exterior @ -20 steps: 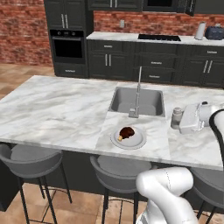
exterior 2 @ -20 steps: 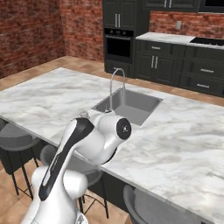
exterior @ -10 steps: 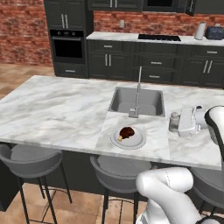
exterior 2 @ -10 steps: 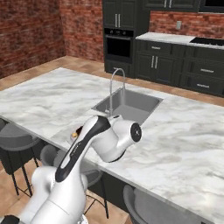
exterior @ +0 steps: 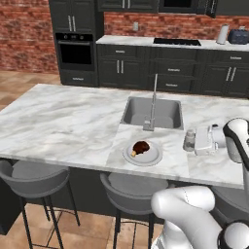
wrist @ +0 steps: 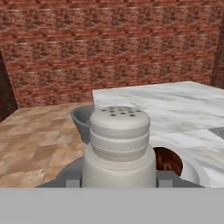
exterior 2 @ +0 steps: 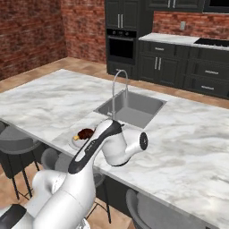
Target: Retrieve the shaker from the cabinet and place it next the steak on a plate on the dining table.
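**Ana:** Since the shaker (exterior: 189,140) is already out over the dining table (exterior: 63,121), how much would you say is left?

**Ben:** Little, I judge. Reading the left base view from the left: bare marble, then the plate (exterior: 152,156) with the steak (exterior: 141,147) on it in front of the sink (exterior: 152,112), then the shaker just to the right of the plate, low at the tabletop, with the gripper (exterior: 198,141) behind it. Fetching from the cabinet looks done; what remains is setting it down beside the steak and letting go.

**Ana:** Are the jaws holding it?

**Ben:** The hand view has the shaker (wrist: 119,148) upright between the two grey fingers (wrist: 73,181), pressed at both sides, so the jaws are closed around it. Whether its base touches the marble I cannot tell.

**Ana:** And the count?

**Ben:** One shaker, one plate, one steak, one sink with one faucet (exterior: 153,99). Three stools (exterior: 34,179) show along the near side of the table.
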